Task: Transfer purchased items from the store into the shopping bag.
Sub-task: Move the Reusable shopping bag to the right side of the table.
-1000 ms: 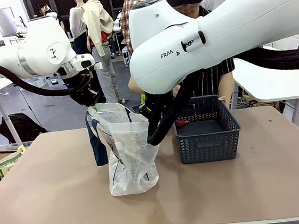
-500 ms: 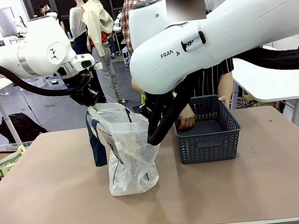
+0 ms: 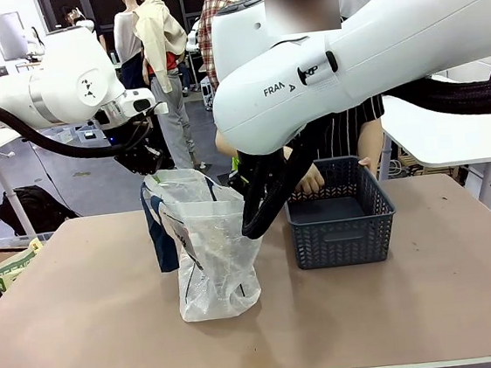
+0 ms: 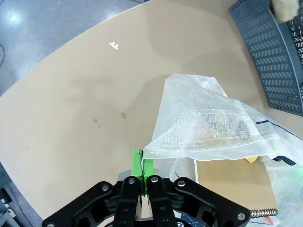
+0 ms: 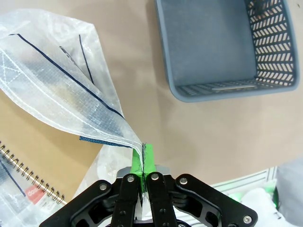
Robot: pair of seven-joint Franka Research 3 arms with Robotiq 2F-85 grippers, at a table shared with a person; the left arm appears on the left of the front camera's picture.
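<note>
Front view: 1 shopping bag (image 3: 208, 249) upright on the table (image 3: 84, 324), crinkly see-thru white plastic w/ navy trim. 1 store basket (image 3: 342, 226) just beside it on the R: rectangular, dark blue-grey, herringbone lattice walls. 1 person's hand (image 3: 312, 180) over the basket's far rim. 2 white arms up at the bag mouth.

Left wrist view: left gripper (image 4: 143, 163) pinched tight on the bag's rim, 2 green pads w/ film between. Inside the bag: 1 flat tan-brown piece (image 4: 232, 182), wire spiral along 1 edge.

Right wrist view: right gripper (image 5: 143, 158) clamped on another part of the rim, pads together on the plastic. Basket floor smooth, solid. Tan-brown piece again, w/ 1 small red label (image 5: 32, 193).
</note>
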